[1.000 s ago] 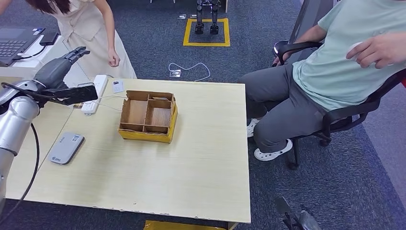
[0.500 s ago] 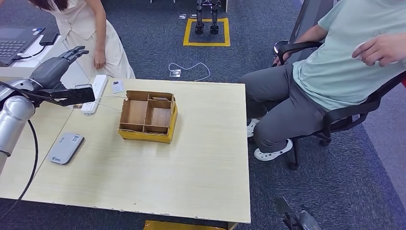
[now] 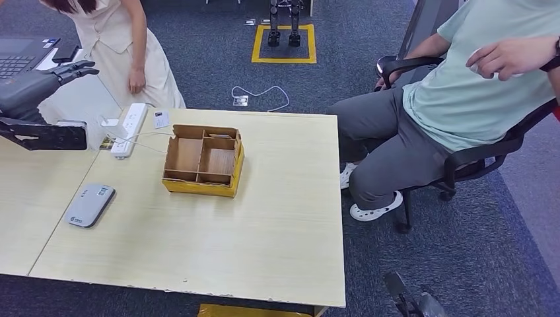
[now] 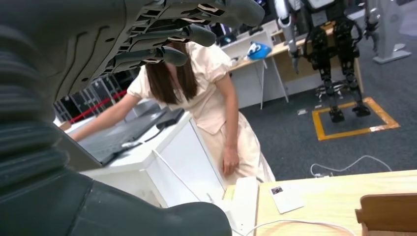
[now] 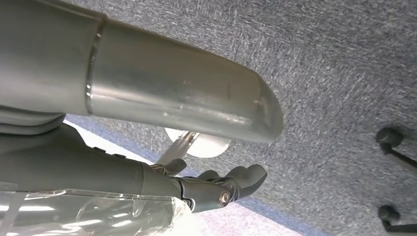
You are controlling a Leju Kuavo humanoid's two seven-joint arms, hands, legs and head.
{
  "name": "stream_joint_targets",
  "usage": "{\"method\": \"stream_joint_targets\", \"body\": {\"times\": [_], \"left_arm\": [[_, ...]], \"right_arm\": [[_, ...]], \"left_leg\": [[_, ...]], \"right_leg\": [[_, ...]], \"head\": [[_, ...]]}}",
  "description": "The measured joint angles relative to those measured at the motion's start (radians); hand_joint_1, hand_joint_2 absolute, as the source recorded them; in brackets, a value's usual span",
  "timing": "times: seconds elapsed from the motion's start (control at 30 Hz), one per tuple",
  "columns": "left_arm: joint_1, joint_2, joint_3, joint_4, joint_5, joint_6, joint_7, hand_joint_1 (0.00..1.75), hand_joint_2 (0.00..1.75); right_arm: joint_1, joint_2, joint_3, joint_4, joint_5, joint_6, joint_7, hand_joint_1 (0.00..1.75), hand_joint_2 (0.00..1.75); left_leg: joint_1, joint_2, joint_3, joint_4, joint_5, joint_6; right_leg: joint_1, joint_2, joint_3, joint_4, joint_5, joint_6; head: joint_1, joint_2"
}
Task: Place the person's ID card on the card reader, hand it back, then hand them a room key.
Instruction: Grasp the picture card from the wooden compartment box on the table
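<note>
- Left hand (image 3: 39,82) is raised at the pale wooden worktop's (image 3: 277,218) left edge, fingers spread, nothing held.
- Grey flat card reader (image 3: 89,205) lies bare; a small white card, possibly the ID, lies by the power strip.
- Right hand (image 5: 216,189) hangs open, empty.
- Every step is judged outstanding.

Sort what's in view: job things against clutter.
Job: flat grey card reader; small white card by the power strip, possibly the ID; left hand, held out toward the person in cream.
Lying about: white power strip; compartmented brown cardboard box, role unclear; dark laptop; white floor cable.
</note>
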Motion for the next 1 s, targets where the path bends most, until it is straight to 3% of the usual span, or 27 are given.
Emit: {"method": "stream_joint_targets", "body": {"times": [0.1,0.2,0.5,1.0], "left_arm": [[0.020,0.067,-0.038,-0.104,0.025,0.043,0.034,0.00,1.75],[0.030,0.081,-0.070,-0.147,-0.010,0.086,0.038,0.00,1.75],[0.028,-0.023,-0.151,-0.143,-0.121,0.159,0.036,0.00,1.75],[0.013,-0.127,-0.226,-0.093,-0.206,0.171,0.052,0.00,1.75]], "right_arm": [[0.002,-0.002,-0.005,0.000,0.000,-0.001,0.001,0.00,0.00],[0.002,-0.002,-0.007,0.000,0.006,-0.001,0.006,0.00,0.00],[0.001,-0.001,-0.011,-0.001,0.023,-0.001,0.011,0.00,0.00],[0.000,0.000,-0.016,-0.001,0.033,-0.001,0.019,0.00,0.00]], "left_leg": [[0.000,-0.001,0.000,0.000,0.000,0.000],[0.000,-0.003,0.000,0.000,0.000,0.000],[0.000,-0.003,0.000,0.000,0.001,0.000],[0.000,-0.004,0.000,0.000,0.000,0.000]], "right_leg": [[0.000,-0.001,0.000,0.000,-0.001,0.000],[0.000,-0.003,0.000,0.000,-0.001,0.000],[0.000,-0.004,0.002,0.000,0.001,0.000],[0.000,-0.004,0.001,0.000,0.000,0.000]], "head": [[0.000,0.000],[0.000,0.000],[0.001,0.000],[0.001,0.000]]}}
